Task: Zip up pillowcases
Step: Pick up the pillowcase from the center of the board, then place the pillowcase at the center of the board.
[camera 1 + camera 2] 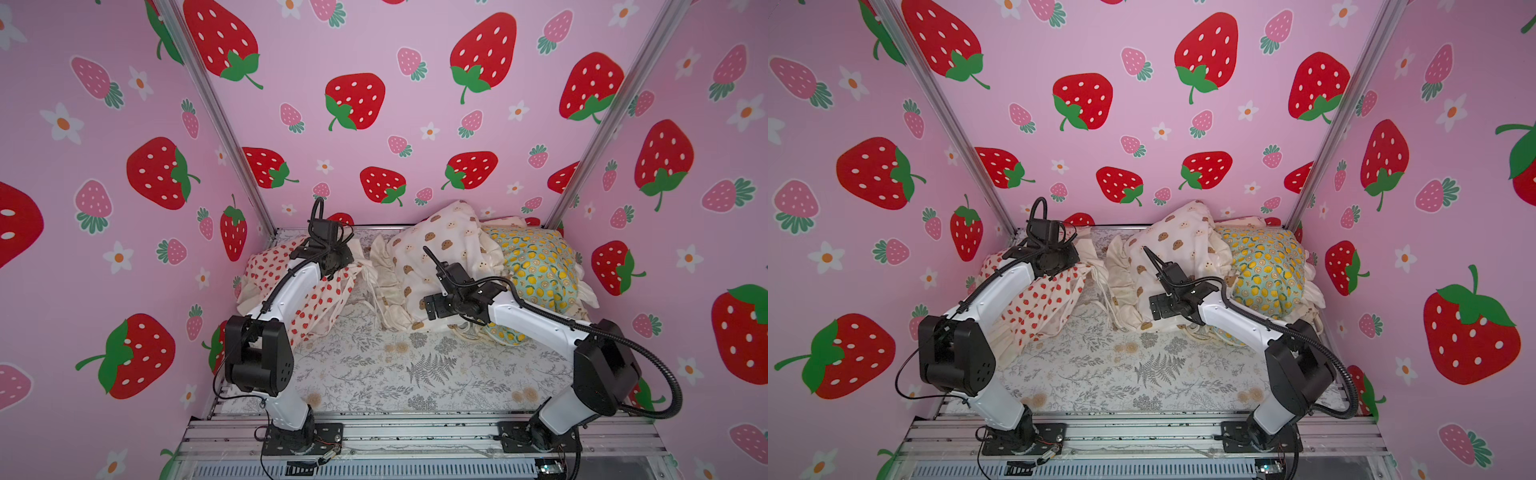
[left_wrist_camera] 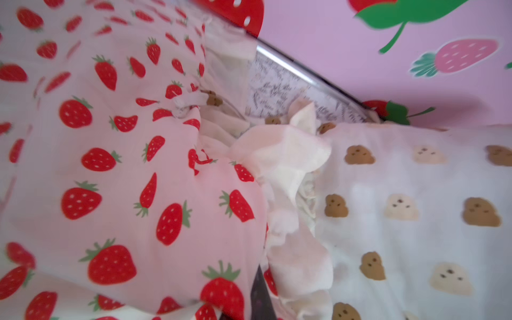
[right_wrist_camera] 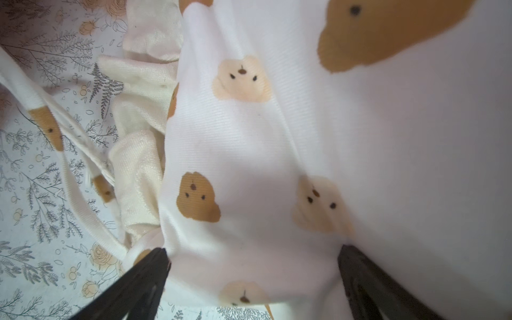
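Right now the L gripper (image 2: 260, 295) is pinched shut. Only a thin dark blade shows in the L wrist view, so can't tell whether any cloth is caught in it. The strawberry pillowcase (image 2: 124, 166) bulges against one side of that blade, touching it. A cream ruffle (image 2: 291, 171) sits just beside the other side, w/ the bear-face pillowcase (image 2: 415, 207) past the ruffle.

The R gripper (image 3: 255, 266) is spread wide, not closed on anything. Both fingers (image 3: 146, 279) press tips-first into the bear-face cloth, which fills the whole gap btwn them. The fern sheet (image 3: 41, 194) lies outside one finger, beyond a ruffle edge. In a top view the lemon pillowcase (image 1: 536, 266) sits behind the R fingers, beside the arm and apart from the tips.
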Available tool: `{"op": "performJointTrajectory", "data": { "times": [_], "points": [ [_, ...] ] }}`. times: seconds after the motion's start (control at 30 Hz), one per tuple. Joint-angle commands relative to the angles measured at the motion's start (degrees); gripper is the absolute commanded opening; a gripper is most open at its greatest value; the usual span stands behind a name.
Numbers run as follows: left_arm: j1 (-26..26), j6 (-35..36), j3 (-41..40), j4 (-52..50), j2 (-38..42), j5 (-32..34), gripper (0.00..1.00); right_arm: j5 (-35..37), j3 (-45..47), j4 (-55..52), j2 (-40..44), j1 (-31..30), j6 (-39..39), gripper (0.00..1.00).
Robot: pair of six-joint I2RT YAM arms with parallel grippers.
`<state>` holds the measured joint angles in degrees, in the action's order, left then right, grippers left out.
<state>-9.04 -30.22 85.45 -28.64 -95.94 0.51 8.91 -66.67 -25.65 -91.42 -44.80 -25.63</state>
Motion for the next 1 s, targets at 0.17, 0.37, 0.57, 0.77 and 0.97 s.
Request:
{"op": "performJointTrajectory", "data": {
  "times": [0.17, 0.37, 0.57, 0.77, 0.97],
  "points": [
    [-3.2, 2.44, 7.19, -5.36, 4.47, -3.21, 0.0, -0.4, 0.35, -1.33, 3.04, 0.54, -0.03, 1.0],
    [-11.62, -1.38, 3.6, -1.93, 3.83, -7.24, 0.0, -2.54, -0.36, -1.86, 6.93, 0.55, -0.64, 1.0],
    [-18.54, -5.09, -2.77, 5.41, 1.77, -11.9, 0.0, -1.88, 0.43, -2.5, 9.93, 0.59, -1.26, 1.0],
    [-17.87, -4.2, -9.54, 3.9, 7.96, -8.7, 0.57, -2.75, 0.94, -2.17, 9.71, 0.58, -0.95, 1.0],
    [-17.85, -7.4, -22.85, 1.04, 22.15, -1.17, 0.73, -4.15, -1.67, -4.61, 10.99, -0.11, -0.76, 1.0]
  ]
}}
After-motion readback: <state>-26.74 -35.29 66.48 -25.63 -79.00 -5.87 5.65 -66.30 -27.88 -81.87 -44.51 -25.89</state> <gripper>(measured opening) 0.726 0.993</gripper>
